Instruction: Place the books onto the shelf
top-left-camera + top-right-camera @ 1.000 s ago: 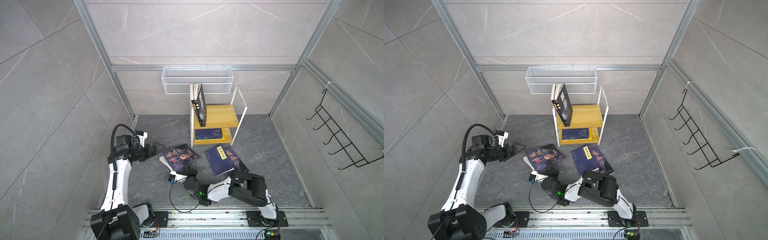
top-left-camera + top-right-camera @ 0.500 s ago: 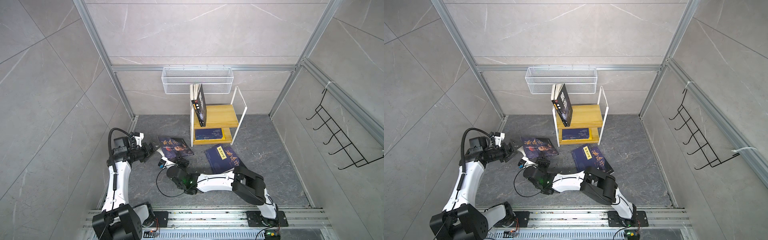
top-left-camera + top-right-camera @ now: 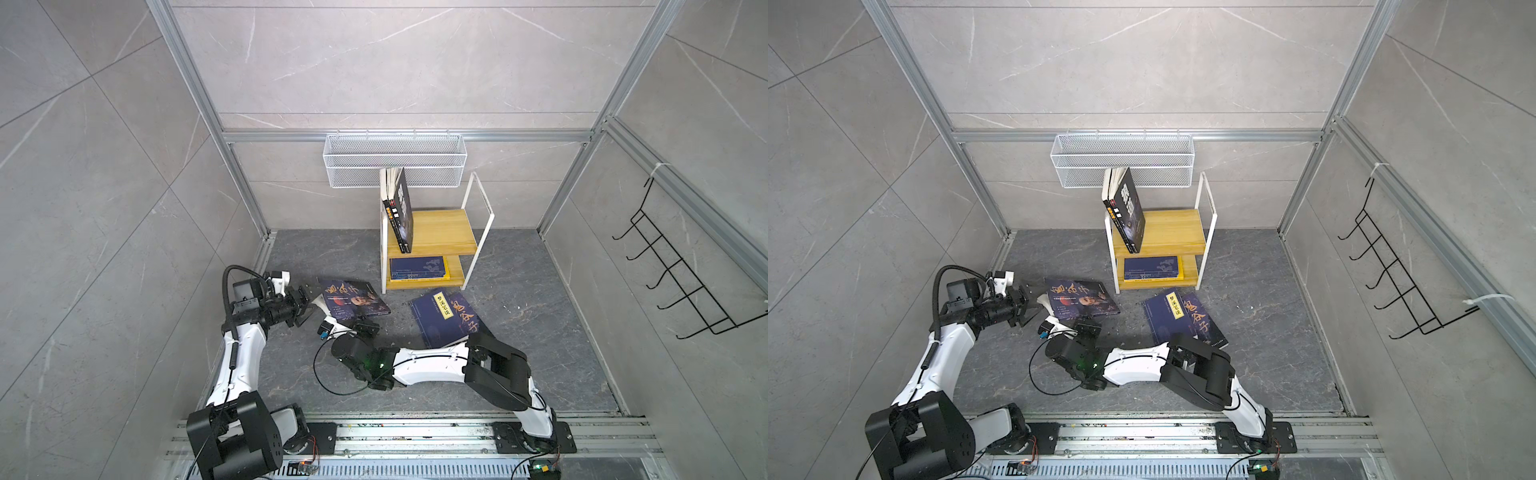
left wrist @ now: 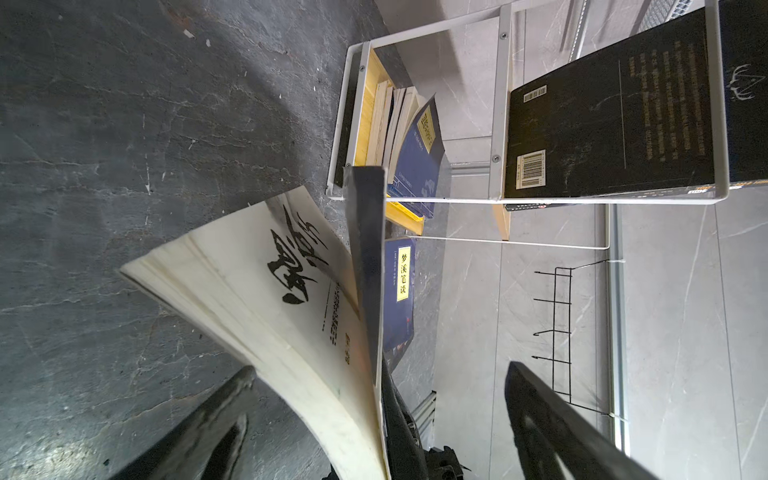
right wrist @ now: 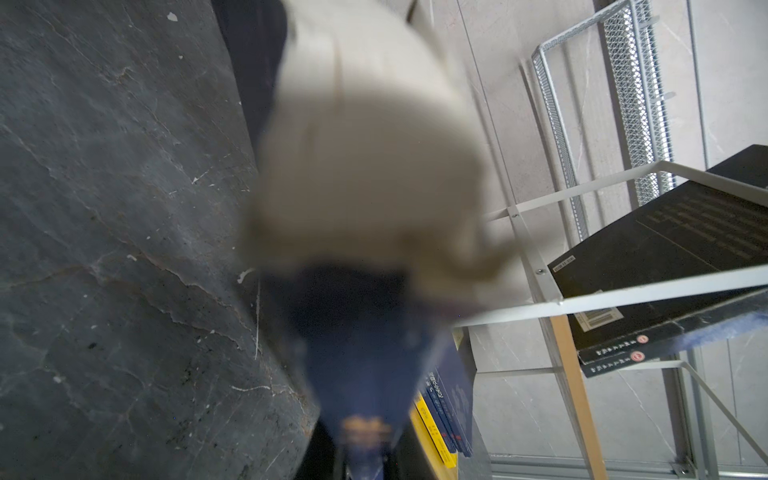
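Note:
A navy book with orange calligraphy and a portrait (image 3: 353,299) (image 3: 1080,300) is held up off the grey floor left of the shelf (image 3: 440,232) (image 3: 1173,228). My right gripper (image 3: 365,326) (image 5: 365,461) is shut on its cover at the near edge and holds the cover up off the cream pages (image 4: 266,291). My left gripper (image 3: 305,309) (image 4: 380,368) stands open, its fingers on either side of the book's left edge without touching it. Two navy books (image 3: 446,318) lie overlapped on the floor. Black books (image 3: 401,212) lean on the top board, and navy ones (image 3: 417,266) lie on the lower board.
A white mesh basket (image 3: 395,160) hangs on the back wall just above the shelf. A black hook rack (image 3: 681,282) is on the right wall. The right arm's cable (image 3: 332,374) loops over the floor, and metal rails (image 3: 415,436) run along the front.
My right arm has stretched out to the left with the portrait book's cover in its grip, and the book has moved left and away, up to my left gripper's fingers.

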You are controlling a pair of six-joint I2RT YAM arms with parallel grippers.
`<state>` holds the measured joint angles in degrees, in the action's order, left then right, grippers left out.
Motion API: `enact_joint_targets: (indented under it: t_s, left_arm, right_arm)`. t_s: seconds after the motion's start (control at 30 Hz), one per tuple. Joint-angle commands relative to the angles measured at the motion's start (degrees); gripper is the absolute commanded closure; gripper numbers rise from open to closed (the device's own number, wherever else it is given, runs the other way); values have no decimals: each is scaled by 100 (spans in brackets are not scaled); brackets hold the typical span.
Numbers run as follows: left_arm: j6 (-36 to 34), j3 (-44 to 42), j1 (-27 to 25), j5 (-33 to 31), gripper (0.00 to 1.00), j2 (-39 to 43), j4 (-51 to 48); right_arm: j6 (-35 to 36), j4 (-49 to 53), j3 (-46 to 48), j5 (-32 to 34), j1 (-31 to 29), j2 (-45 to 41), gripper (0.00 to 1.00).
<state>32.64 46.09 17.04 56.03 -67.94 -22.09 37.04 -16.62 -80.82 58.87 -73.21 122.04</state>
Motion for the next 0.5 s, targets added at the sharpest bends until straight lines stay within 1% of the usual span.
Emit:
enact_joint_targets:
  t_s: [0.0,0.07,0.23,0.3,0.33,0.4,0.47]
  left_arm:
    - [188,7,6,259,10,-93,274]
    - [175,79,6,277,12,-118,141]
    - [-355,515,128,252,13,220,-805]
    - [-625,573,142,212,13,278,-1110]
    - [-647,490,142,140,13,298,-1107]
    - [-474,243,146,33,13,273,-868]
    - [-273,138,142,93,14,187,-646]
  right_arm:
    - [-16,-424,-336,88,-156,70,100]
    - [-38,-445,-297,115,-128,70,100]
    - [-123,-228,-351,241,96,210,100]
    - [-328,-122,-337,202,136,170,100]
    - [-462,-74,-338,121,156,142,100]
    - [-655,25,-421,31,180,170,100]
    - [-656,213,-581,11,138,199,100]
